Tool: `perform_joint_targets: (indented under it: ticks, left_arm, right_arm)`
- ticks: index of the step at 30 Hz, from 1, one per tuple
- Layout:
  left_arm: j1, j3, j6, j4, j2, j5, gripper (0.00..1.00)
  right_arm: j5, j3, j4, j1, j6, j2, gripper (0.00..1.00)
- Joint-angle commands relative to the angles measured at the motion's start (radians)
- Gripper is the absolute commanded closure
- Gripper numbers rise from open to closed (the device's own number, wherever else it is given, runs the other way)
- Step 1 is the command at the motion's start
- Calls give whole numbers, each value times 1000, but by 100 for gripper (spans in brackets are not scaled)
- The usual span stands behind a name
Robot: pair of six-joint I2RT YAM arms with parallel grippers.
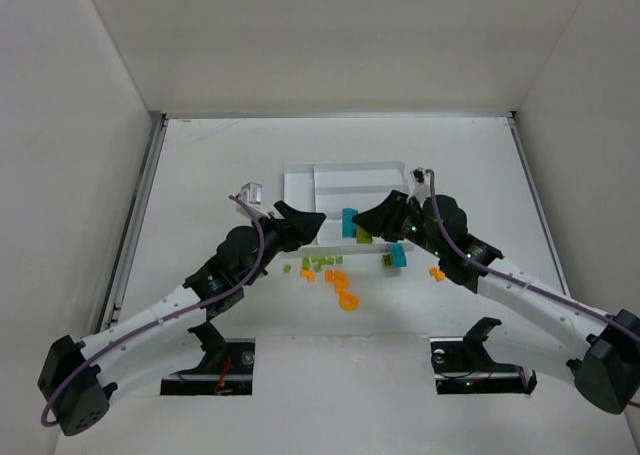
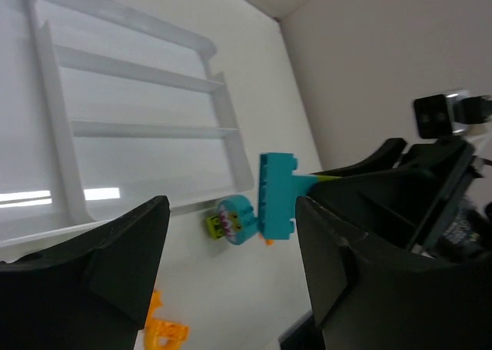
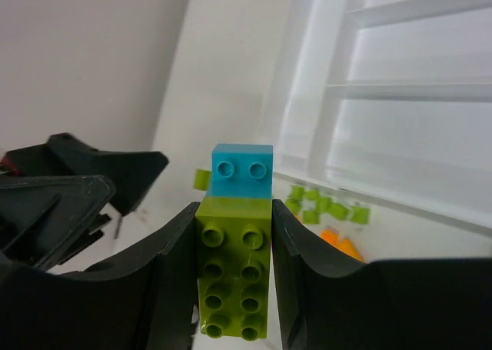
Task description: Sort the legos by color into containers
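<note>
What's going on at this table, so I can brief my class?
Two robot arms are sorting Lego bricks by colour. The right claw grips a lime brick with a teal brick stuck on its end, by the white tray. The left claw is open, facing that teal brick without touching it. The tray sections in view look empty; orange bricks and lime pieces lie loose on the table in front.

My left arm (image 1: pixel 170 310) reaches up from the lower left of the overhead frame and my right arm (image 1: pixel 530 295) from the lower right, tips facing near centre. My left gripper (image 1: pixel 306 222) gapes, holding nothing. My right gripper (image 1: pixel 366 218) pinches a lime-green brick (image 3: pixel 233 277).
</note>
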Motion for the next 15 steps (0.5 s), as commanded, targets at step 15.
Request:
perform_joint_targets:
  ticks: [15]
  left_arm:
    - [-39, -57, -234, 473, 133, 50, 37]
  right_arm:
    - [-394, -105, 637, -110, 384, 119, 78]
